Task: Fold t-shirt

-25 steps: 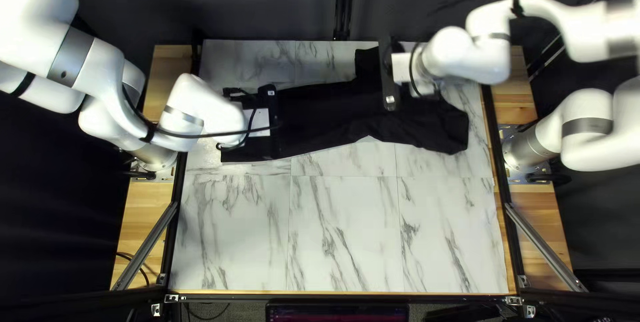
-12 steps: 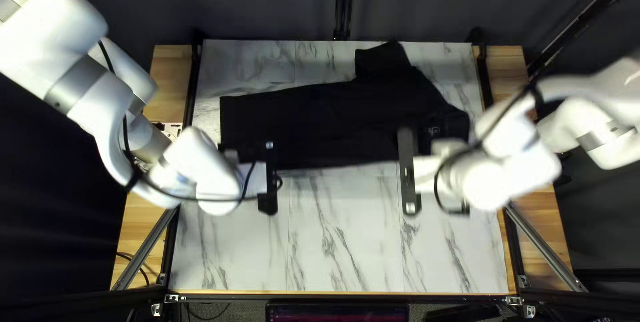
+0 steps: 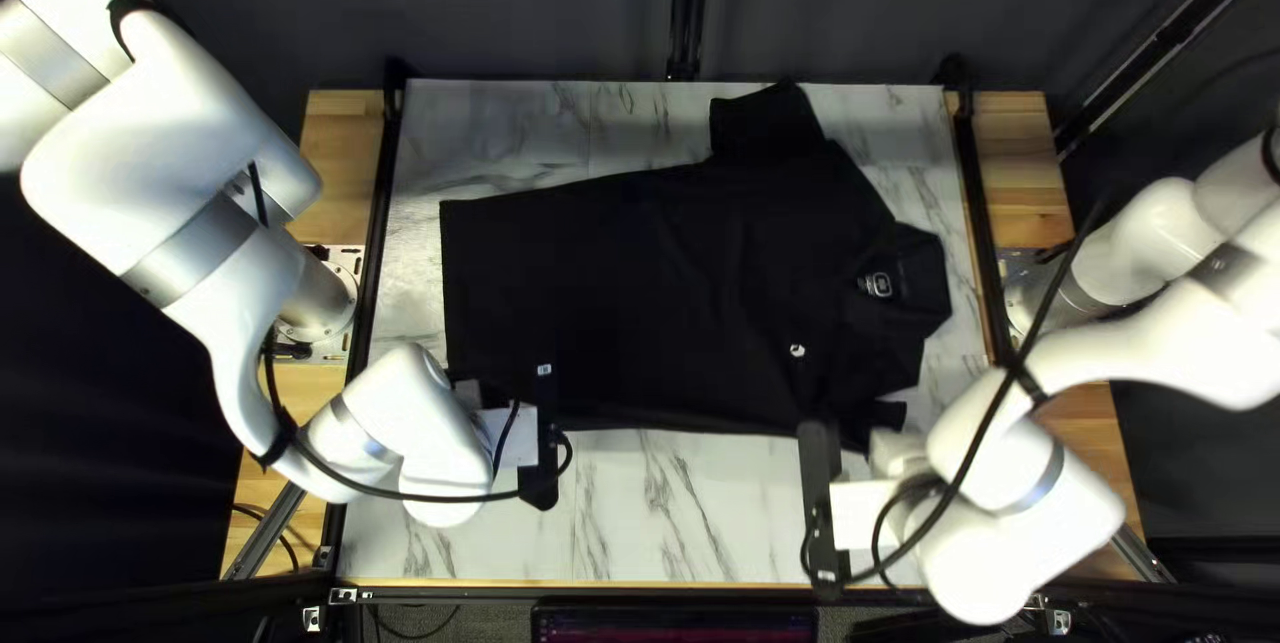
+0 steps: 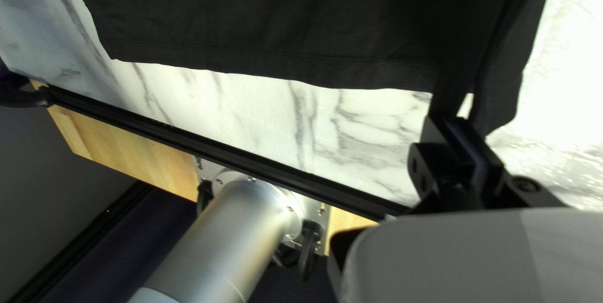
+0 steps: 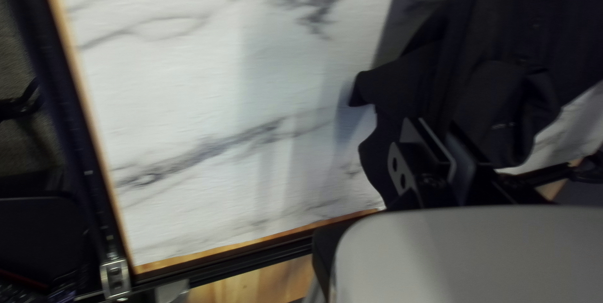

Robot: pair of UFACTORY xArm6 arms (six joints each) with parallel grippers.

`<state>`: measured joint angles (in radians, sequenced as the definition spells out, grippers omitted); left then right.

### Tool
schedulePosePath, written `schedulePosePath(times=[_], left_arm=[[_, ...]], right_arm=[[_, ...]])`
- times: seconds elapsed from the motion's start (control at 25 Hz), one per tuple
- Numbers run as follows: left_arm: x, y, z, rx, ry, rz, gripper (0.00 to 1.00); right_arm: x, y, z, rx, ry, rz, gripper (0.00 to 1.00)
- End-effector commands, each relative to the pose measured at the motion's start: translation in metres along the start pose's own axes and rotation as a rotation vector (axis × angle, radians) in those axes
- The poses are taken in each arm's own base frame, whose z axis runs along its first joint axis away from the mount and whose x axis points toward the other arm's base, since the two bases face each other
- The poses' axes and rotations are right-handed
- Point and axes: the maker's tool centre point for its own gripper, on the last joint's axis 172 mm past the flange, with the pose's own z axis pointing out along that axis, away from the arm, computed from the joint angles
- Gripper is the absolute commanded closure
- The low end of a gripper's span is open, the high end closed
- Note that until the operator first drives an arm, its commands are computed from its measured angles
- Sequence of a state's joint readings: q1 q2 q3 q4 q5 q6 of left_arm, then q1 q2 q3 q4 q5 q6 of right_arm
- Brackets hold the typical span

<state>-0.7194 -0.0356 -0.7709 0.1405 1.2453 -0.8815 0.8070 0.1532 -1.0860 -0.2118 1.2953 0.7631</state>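
The black t-shirt (image 3: 640, 297) lies mostly spread across the table (image 3: 694, 517), the left gripper (image 4: 461, 121) and right gripper (image 5: 443, 132) both pinched on its near side, so every fold (by my reckoning) remains to be made, with the right arm (image 3: 1020, 530) and its cable (image 3: 990, 423) crowding that side.

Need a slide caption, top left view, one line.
Left arm and right arm at the near side of a black shirt on a marble-patterned table, collar at the right.

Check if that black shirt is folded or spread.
Mostly spread: the shirt reaches wide across the table, with its collar and far sleeve showing.
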Motion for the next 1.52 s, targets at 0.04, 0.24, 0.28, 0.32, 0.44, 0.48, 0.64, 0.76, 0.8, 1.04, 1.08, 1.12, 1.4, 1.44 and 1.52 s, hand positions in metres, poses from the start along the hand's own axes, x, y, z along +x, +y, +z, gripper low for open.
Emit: schedulePosePath(times=[0.04, 0.24, 0.28, 0.32, 0.44, 0.48, 0.64, 0.76, 0.8, 1.04, 1.08, 1.12, 1.4, 1.44, 1.52], left_arm=[[-0.004, 0.008, 0.005, -0.008, -0.010, -0.001, 0.95], [-0.013, 0.017, 0.002, -0.008, -0.021, -0.009, 0.91], [-0.014, 0.019, 0.001, -0.007, -0.022, -0.009, 0.89], [-0.014, 0.022, -0.001, -0.006, -0.023, -0.009, 0.86], [-0.017, 0.028, -0.005, -0.002, -0.022, -0.008, 0.80], [-0.018, 0.028, -0.005, -0.001, -0.022, -0.008, 0.79], [-0.015, 0.013, 0.010, -0.007, -0.024, -0.009, 0.80], [-0.010, -0.006, 0.021, -0.010, -0.021, -0.015, 0.86], [-0.010, -0.009, 0.023, -0.010, -0.020, -0.017, 0.90], [-0.002, -0.055, 0.034, -0.006, -0.020, -0.025, 0.92], [-0.002, -0.061, 0.037, -0.005, -0.021, -0.026, 0.93], [-0.002, -0.070, 0.041, -0.006, -0.022, -0.027, 0.93], [-0.002, -0.115, 0.072, -0.018, -0.027, -0.042, 0.93], [-0.003, -0.119, 0.077, -0.021, -0.029, -0.047, 0.93], [-0.003, -0.128, 0.086, -0.027, -0.032, -0.054, 0.93]], right_arm=[[0.008, -0.024, 0.007, 0.036, 0.001, -0.038, 1.00], [0.010, -0.043, 0.003, 0.063, 0.004, -0.078, 1.00], [0.010, -0.044, 0.002, 0.066, 0.003, -0.084, 1.00], [0.010, -0.045, 0.001, 0.068, 0.002, -0.087, 1.00], [0.008, -0.046, -0.001, 0.072, 0.008, -0.098, 1.00], [0.008, -0.044, 0.000, 0.074, 0.009, -0.099, 1.00], [0.007, -0.012, 0.020, 0.081, 0.016, -0.095, 1.00], [0.007, 0.025, 0.032, 0.077, 0.026, -0.077, 1.00], [0.007, 0.032, 0.033, 0.076, 0.029, -0.074, 1.00], [0.012, 0.118, 0.045, 0.054, 0.020, -0.056, 1.00], [0.013, 0.128, 0.047, 0.053, 0.017, -0.057, 1.00], [0.014, 0.144, 0.051, 0.052, 0.015, -0.061, 1.00], [0.025, 0.219, 0.072, 0.052, -0.007, -0.090, 1.00], [0.026, 0.227, 0.077, 0.055, -0.010, -0.096, 1.00], [0.023, 0.241, 0.088, 0.061, -0.016, -0.100, 1.00]])
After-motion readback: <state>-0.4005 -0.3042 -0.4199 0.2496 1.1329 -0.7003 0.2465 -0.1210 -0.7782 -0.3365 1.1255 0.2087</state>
